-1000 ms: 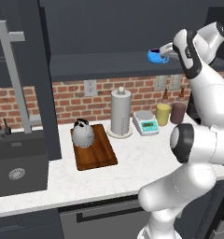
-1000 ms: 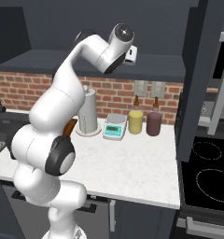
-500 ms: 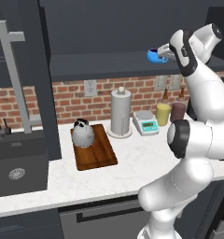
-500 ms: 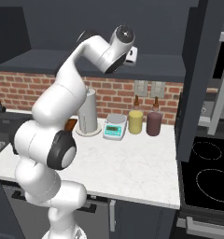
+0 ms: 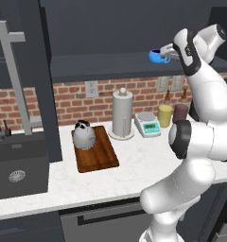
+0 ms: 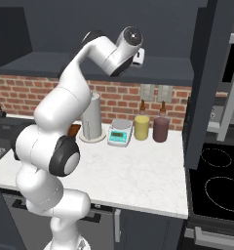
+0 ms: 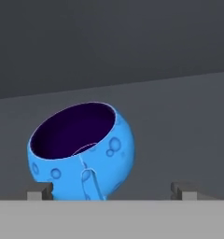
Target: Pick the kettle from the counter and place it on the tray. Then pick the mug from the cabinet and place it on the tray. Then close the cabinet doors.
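The blue mug (image 5: 157, 56) stands on the dark shelf of the open cabinet (image 5: 110, 64), up at the right. My gripper (image 5: 167, 51) is level with it, just to its right, and is open. In the hand view the mug (image 7: 81, 149) sits close in front of the gripper (image 7: 112, 191), between the two fingertips (image 7: 40, 192) and nearer the left one, its handle toward the camera. Nothing is gripped. The silver-grey kettle (image 5: 83, 134) stands on the reddish-brown tray (image 5: 97, 153) on the white counter (image 5: 134, 165). A cabinet door (image 5: 28, 75) hangs open at the left.
A white paper-towel roll (image 5: 122, 115), a white-and-teal scale (image 5: 148, 125), a yellow canister (image 5: 165, 116) and a maroon canister (image 5: 180, 113) line the brick wall. The dark sink (image 5: 16, 165) lies to the left. The other open door (image 6: 206, 83) and a stove top (image 6: 216, 180) are to the right.
The hand has edged a little closer to the mug and the upper arm has shifted slightly. The jaws have stayed open. Kettle and tray are unmoved.
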### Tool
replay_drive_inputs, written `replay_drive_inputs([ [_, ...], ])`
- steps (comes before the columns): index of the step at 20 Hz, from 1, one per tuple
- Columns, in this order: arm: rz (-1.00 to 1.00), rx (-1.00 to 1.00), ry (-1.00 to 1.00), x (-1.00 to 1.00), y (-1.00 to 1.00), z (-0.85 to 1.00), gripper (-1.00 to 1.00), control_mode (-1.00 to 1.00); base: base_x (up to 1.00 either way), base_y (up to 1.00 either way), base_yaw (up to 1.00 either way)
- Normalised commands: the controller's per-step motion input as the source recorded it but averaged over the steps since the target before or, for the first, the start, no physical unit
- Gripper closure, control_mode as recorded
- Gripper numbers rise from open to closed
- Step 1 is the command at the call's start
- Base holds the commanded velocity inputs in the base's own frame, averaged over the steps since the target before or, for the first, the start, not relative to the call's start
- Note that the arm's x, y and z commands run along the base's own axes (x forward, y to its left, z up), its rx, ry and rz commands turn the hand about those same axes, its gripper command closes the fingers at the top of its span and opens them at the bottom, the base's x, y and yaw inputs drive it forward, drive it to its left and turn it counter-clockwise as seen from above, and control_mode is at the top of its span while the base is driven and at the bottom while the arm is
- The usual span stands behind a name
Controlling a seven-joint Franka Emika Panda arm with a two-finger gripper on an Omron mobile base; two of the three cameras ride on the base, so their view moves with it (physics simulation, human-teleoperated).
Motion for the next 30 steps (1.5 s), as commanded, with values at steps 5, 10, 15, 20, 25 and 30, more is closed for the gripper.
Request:
replay_drive_inputs([
  [5,0.02,0.00,-0.08,0.00,0.00,0.00,1.00,-1.00,0.00,0.00,0.00],
  [10,0.00,0.00,-0.04,0.01,0.00,-0.04,1.00,-1.00,0.00,0.00,0.00],
  [15,0.00,0.00,0.00,0.02,0.00,-0.09,1.00,-1.00,0.00,0.00,0.00],
  [20,0.00,0.00,0.00,0.03,0.00,-0.04,1.00,-1.00,0.00,0.00,0.00],
  [25,0.02,0.00,-0.03,-0.03,0.00,0.02,1.00,-1.00,0.00,0.00,0.00],
  [30,0.05,0.00,-0.12,-0.52,0.01,0.09,1.00,-1.00,0.00,0.00,0.00],
])
